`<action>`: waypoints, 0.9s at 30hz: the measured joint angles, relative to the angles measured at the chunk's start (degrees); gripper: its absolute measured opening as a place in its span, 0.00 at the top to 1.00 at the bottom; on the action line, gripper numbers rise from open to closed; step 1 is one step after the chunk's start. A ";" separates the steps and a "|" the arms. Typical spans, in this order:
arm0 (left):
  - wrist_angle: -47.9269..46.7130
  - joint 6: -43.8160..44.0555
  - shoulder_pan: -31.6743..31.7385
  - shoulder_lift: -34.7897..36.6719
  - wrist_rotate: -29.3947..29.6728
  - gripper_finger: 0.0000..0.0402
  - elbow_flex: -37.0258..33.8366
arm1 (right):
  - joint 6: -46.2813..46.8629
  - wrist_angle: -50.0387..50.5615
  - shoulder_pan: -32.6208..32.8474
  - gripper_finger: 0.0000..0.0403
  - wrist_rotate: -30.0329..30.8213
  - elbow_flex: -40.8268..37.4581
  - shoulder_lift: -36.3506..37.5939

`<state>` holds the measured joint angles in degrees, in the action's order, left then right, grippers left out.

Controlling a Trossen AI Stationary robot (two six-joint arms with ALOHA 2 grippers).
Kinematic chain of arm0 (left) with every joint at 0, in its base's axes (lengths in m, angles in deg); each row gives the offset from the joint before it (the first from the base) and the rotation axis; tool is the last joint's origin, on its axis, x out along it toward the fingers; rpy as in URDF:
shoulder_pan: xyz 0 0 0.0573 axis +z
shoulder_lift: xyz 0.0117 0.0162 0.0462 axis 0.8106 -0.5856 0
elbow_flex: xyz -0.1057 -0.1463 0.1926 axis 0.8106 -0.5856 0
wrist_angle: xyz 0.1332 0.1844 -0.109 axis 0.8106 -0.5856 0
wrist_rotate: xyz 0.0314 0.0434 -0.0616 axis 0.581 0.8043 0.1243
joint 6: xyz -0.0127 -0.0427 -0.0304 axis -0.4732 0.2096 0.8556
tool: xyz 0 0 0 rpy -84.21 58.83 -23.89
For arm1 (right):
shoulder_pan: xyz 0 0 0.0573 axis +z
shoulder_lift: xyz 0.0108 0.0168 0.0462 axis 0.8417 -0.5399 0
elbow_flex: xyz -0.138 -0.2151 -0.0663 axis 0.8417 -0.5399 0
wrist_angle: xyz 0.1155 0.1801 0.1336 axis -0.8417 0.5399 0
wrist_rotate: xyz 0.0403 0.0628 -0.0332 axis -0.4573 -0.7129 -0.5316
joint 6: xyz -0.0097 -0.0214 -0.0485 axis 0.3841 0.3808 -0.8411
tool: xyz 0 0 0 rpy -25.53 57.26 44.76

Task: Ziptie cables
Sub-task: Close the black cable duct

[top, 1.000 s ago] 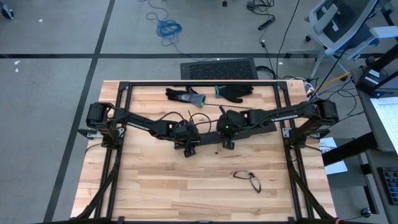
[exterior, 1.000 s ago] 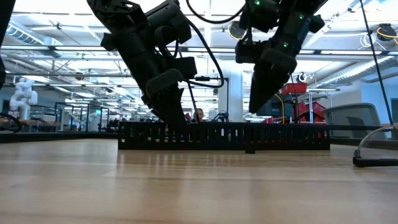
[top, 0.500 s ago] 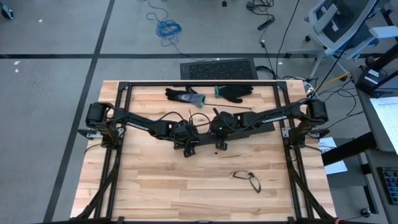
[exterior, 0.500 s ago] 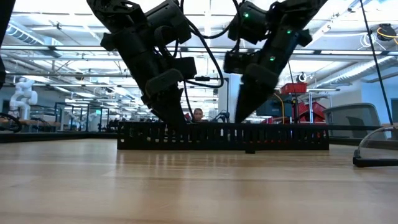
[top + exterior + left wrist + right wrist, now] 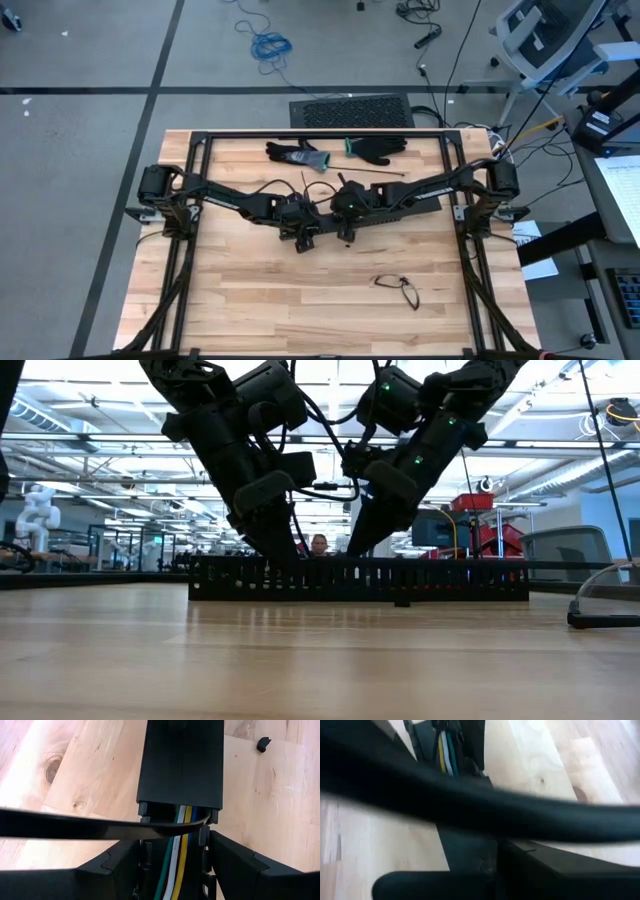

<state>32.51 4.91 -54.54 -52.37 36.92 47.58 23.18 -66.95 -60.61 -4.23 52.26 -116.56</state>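
The right gripper (image 5: 345, 237) has slid in across the table toward the left arm since a second ago, and now it leans down at the duct (image 5: 360, 578) just beside its partner! The left gripper (image 5: 305, 240) hasn't budged, parked low over the same stretch of duct. From its wrist camera you can see its dark fingers (image 5: 240, 865) spread on either side of the duct, part open and straddling it; whether they actually press on the walls, I can't tell. Inside the channel run the cables (image 5: 176, 852), yellow, white, green and a sliver of blue, lying side by side under the duct's cover, and a black ziptie strap (image 5: 90, 826) arcs right across them. The right gripper's fingers are closed tight (what, if anything, is pinched between them is hidden by a blurred dark band across its own camera).

Here's the danger: two wrists crowding one small patch of duct. If the right arm presses in further, they could bump and skid the duct sideways. And that springy strap could flick off the bundle if the hold is shallow, or snag on the duct's slots.
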 joint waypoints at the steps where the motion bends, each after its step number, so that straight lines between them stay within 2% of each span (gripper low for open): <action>1: 0.00 0.00 0.00 0.00 0.00 0.45 0.00 | 0.42 -0.47 0.00 1.00 0.02 0.04 -0.56; 9: -0.02 0.11 0.00 0.00 0.02 0.45 0.00 | 3.90 -11.74 1.36 1.00 -0.97 0.19 -6.18; 27: -0.01 0.07 0.00 0.00 0.02 0.45 0.00 | 8.25 -20.79 1.83 1.00 -1.73 -0.22 -7.63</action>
<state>32.50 4.98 -54.55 -52.37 36.94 47.58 31.43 -87.74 -58.78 -5.96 52.04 -124.18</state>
